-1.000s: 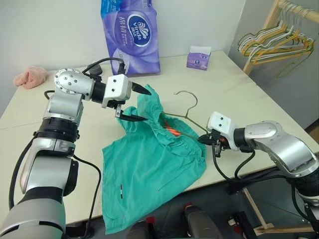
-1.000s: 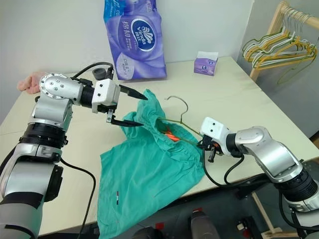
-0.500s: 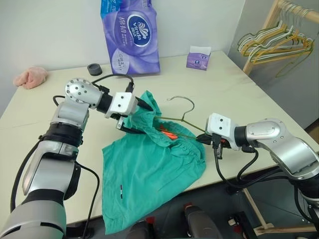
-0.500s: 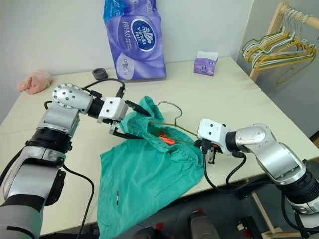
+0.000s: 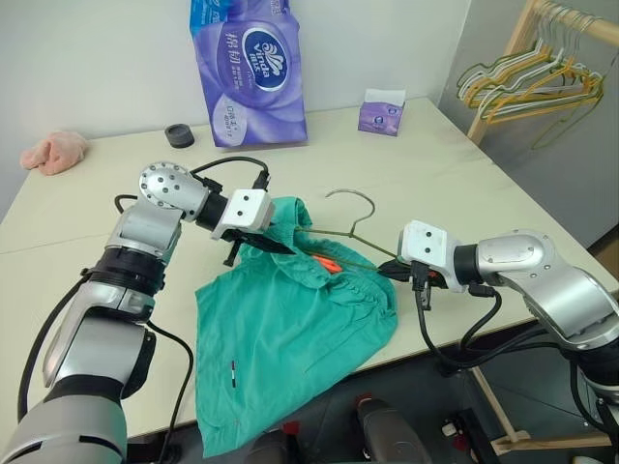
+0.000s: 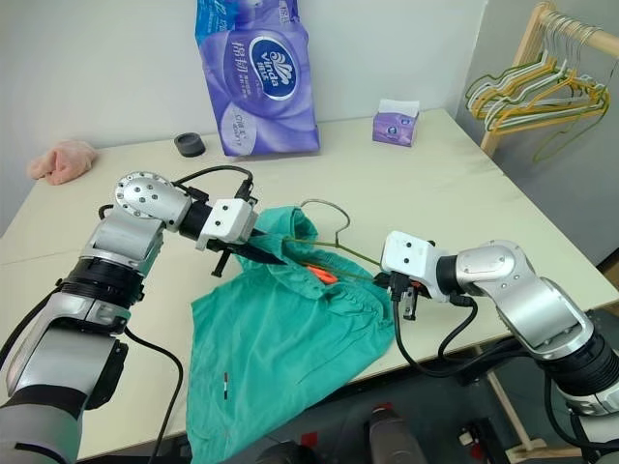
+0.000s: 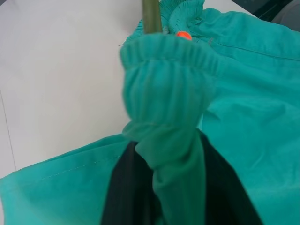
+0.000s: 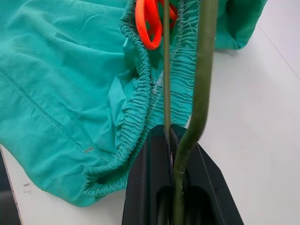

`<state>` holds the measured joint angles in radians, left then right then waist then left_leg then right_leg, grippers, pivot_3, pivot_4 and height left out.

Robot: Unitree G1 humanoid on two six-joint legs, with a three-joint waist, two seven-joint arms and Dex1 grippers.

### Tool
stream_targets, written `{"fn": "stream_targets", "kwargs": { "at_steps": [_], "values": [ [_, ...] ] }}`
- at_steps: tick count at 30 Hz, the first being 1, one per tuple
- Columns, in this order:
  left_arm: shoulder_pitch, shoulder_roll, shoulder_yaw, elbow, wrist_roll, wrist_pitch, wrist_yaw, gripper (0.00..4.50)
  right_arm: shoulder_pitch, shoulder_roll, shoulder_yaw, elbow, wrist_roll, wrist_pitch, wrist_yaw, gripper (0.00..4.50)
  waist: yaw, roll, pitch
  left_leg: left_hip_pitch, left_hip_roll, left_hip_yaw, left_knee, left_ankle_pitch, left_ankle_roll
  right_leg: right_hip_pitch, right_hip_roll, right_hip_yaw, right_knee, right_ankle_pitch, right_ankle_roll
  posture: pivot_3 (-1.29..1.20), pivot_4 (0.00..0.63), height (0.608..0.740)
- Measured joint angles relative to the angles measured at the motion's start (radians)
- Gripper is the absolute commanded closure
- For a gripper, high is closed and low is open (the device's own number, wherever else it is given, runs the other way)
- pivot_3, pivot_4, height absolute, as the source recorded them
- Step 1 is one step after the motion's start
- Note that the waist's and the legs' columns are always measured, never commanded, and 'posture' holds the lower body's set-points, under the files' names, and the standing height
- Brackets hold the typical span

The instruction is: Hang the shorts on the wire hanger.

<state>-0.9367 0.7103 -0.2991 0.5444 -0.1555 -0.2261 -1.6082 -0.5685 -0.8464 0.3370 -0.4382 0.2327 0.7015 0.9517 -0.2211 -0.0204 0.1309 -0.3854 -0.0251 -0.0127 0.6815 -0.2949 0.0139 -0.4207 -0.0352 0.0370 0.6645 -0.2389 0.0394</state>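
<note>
Now 2 end effectors grip 1 shorts (image 5: 290,319), 1 wire hanger (image 5: 353,220).

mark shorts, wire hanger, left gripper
shorts (image 5: 290,329), left eye view, flat front of a leg.
wire hanger (image 5: 360,200), left eye view, curved hook.
left gripper (image 6: 266,255), right eye view, fingertips shut on the waistband.

Left gripper (image 5: 274,244) pinched on raised waistband fold of teal shorts (image 5: 290,333), at hanger-side edge. Right gripper (image 5: 389,272) clamped on end of wire hanger (image 5: 350,230), touching shorts' opposite waistband corner. Hanger hook curves away beyond both grippers. Shorts spread below grippers, draping over table (image 5: 435,174) near edge. Purple tissue pack (image 5: 250,68), small tissue box (image 5: 383,111), pink cloth (image 5: 56,152) well behind left gripper.
</note>
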Motion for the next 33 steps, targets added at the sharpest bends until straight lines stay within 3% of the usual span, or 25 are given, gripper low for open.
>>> {"fn": "stream_targets", "kwargs": {
  "at_steps": [4,7,15,19,22,25,29,33],
  "values": [
    [0.017,0.013,-0.011,-0.029,-0.015,0.006,0.001,4.44,0.004,-0.009,0.001,0.007,-0.019,-0.048,0.033,4.5,0.0,0.0,0.0,0.0,0.0,0.0,0.0,0.0,0.0,0.0,0.0,0.0,0.0,0.0,0.0,-0.28,0.099,0.74],
    [0.028,0.018,-0.023,-0.044,-0.026,0.009,0.003,4.5,0.016,-0.038,0.001,0.032,-0.032,-0.149,0.089,3.83,0.001,0.0,0.0,0.0,0.0,0.0,0.0,0.0,0.0,0.0,0.0,0.0,0.0,0.0,0.0,-0.28,0.1,0.74],
    [0.06,0.051,-0.018,-0.044,-0.017,0.037,0.005,4.5,0.052,-0.194,-0.057,0.243,-0.116,-0.398,0.18,1.21,0.0,0.0,0.0,0.0,0.0,0.001,0.0,0.0,0.0,0.0,0.0,0.0,0.0,0.0,0.0,-0.27,0.101,0.74],
    [0.088,0.049,-0.004,-0.063,-0.012,0.075,0.02,4.5,0.149,-0.249,-0.219,0.368,-0.129,-0.461,0.143,0.05,0.006,0.0,0.0,0.0,0.0,0.001,0.0,0.0,0.0,0.001,0.0,0.001,0.0,0.0,0.0,-0.27,0.106,0.74],
    [0.093,0.031,0.048,-0.067,-0.033,0.163,0.079,4.5,0.29,-0.216,-0.364,0.333,-0.052,-0.399,0.109,0.05,0.01,-0.001,0.0,0.001,0.001,0.0,0.0,0.0,0.0,0.002,0.0,0.0,0.001,0.0,0.0,-0.27,0.11,0.74],
    [0.102,0.018,0.102,-0.084,-0.067,0.261,0.136,4.5,0.436,-0.103,-0.448,0.217,0.025,-0.323,0.044,0.05,0.008,0.0,0.0,0.001,0.001,0.0,0.0,0.0,0.0,0.001,0.001,0.001,0.002,0.0,0.0,-0.27,0.111,0.74],
    [0.152,0.016,0.134,-0.146,-0.084,0.335,0.165,4.5,0.543,0.127,-0.456,0.029,0.074,-0.184,-0.153,0.05,0.004,0.001,-0.001,0.002,0.001,0.0,0.0,0.0,0.0,0.001,0.001,0.002,0.003,0.0,0.0,-0.26,0.114,0.74],
    [0.187,0.016,0.136,-0.185,-0.086,0.373,0.168,4.5,0.557,0.272,-0.399,-0.069,0.071,-0.102,-0.308,0.05,0.012,0.001,-0.001,0.002,0.001,0.0,0.0,0.0,0.0,0.001,0.001,0.002,0.003,0.0,0.0,-0.25,0.114,0.74]
  ]
}}
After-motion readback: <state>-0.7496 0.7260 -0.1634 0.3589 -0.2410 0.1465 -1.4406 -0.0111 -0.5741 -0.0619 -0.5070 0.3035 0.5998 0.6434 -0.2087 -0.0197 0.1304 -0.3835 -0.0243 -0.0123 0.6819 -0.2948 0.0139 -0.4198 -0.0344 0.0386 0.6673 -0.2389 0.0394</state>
